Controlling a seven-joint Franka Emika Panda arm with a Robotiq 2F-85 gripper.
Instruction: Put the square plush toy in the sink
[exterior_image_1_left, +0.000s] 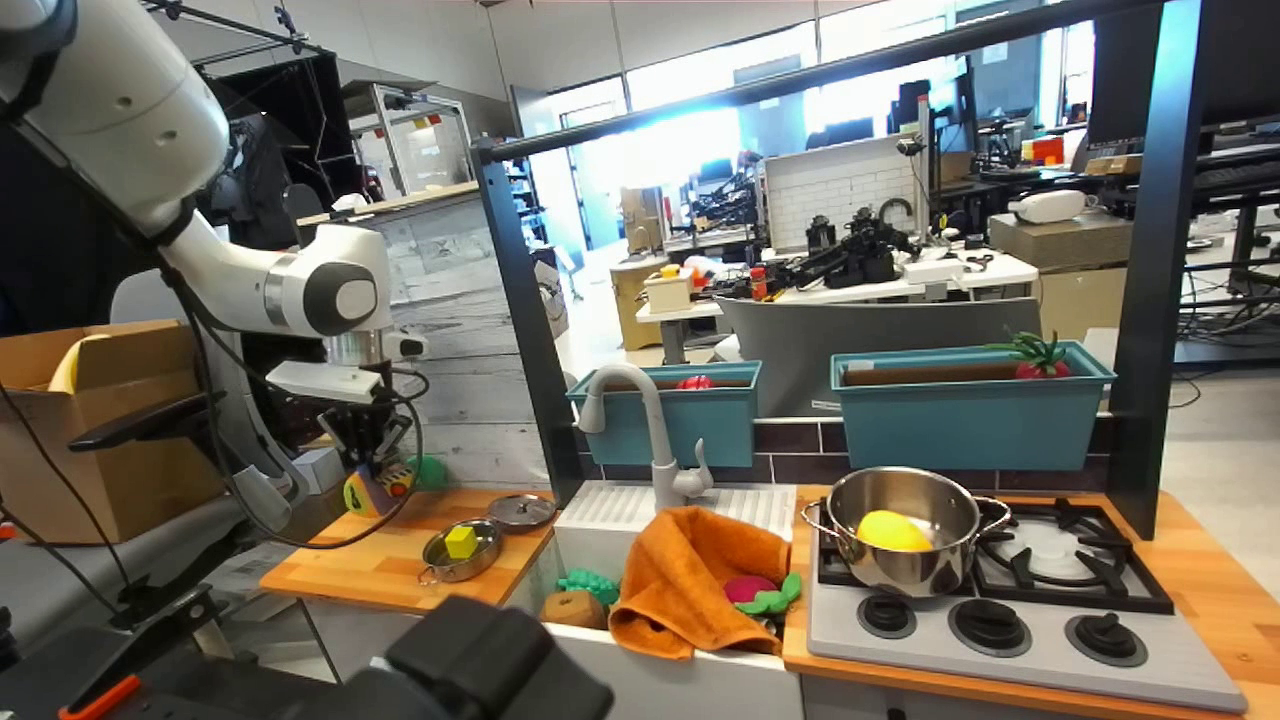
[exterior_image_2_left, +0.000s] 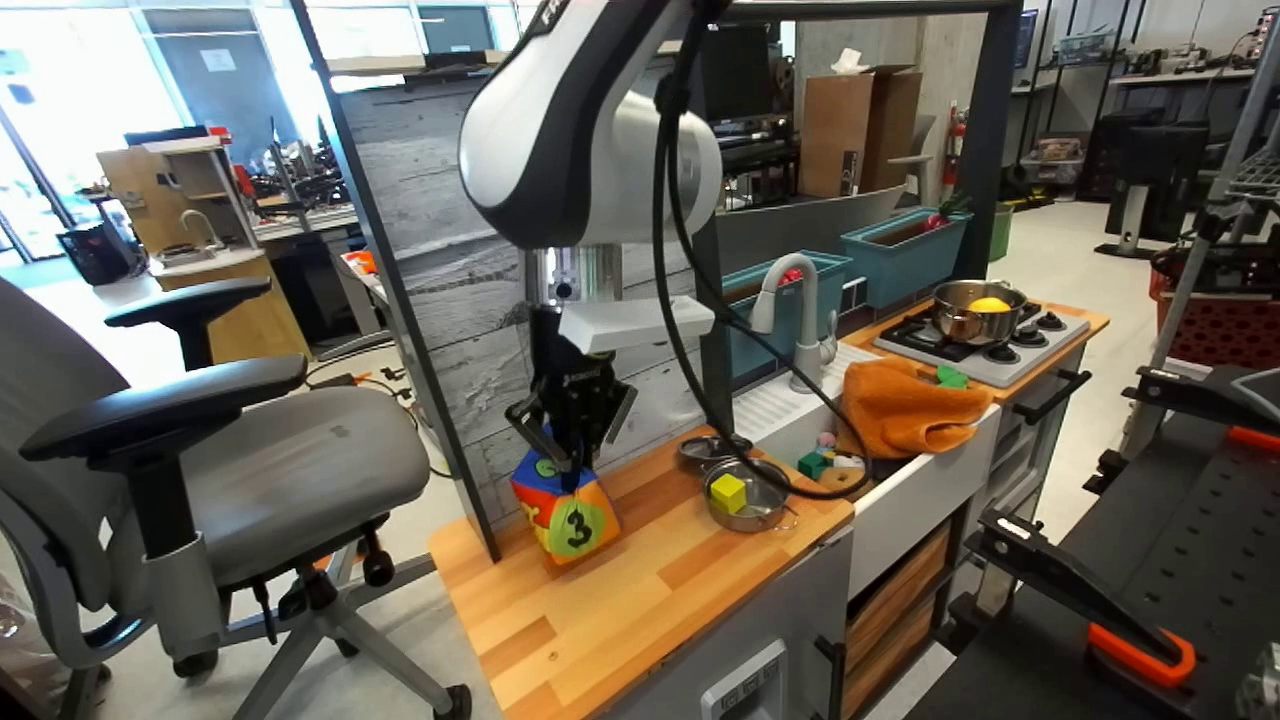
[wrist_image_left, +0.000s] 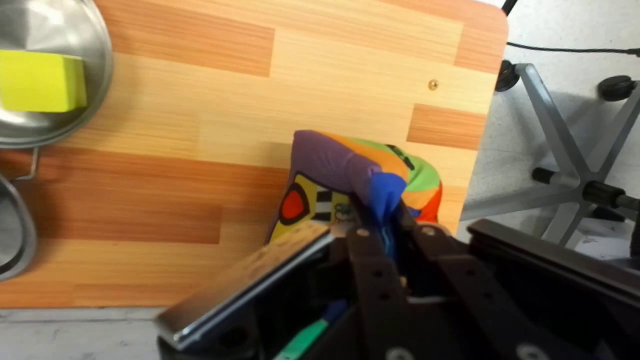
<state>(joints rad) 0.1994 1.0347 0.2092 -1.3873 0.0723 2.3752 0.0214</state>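
The square plush toy (exterior_image_2_left: 580, 525) is a soft many-coloured cube with a black 3 on a green and orange face. It also shows in an exterior view (exterior_image_1_left: 372, 494) and in the wrist view (wrist_image_left: 325, 160). My gripper (exterior_image_2_left: 568, 462) points down and is shut on its blue and purple upper corner, as the wrist view (wrist_image_left: 382, 215) shows. The toy hangs tilted at the wooden worktop's far end; I cannot tell whether it touches the wood. The sink (exterior_image_2_left: 925, 500), a white basin with a curved grey tap (exterior_image_1_left: 645, 420), also shows in an exterior view (exterior_image_1_left: 700, 680).
An orange towel (exterior_image_1_left: 690, 580) and several toy foods lie in the sink. Between toy and sink stand a small pan (exterior_image_2_left: 745, 518) with a yellow block (wrist_image_left: 40, 80) and a lid (exterior_image_1_left: 522, 511). A grey wood panel (exterior_image_2_left: 430, 250) stands behind the toy. A silver pot (exterior_image_1_left: 900, 560) stands on the stove.
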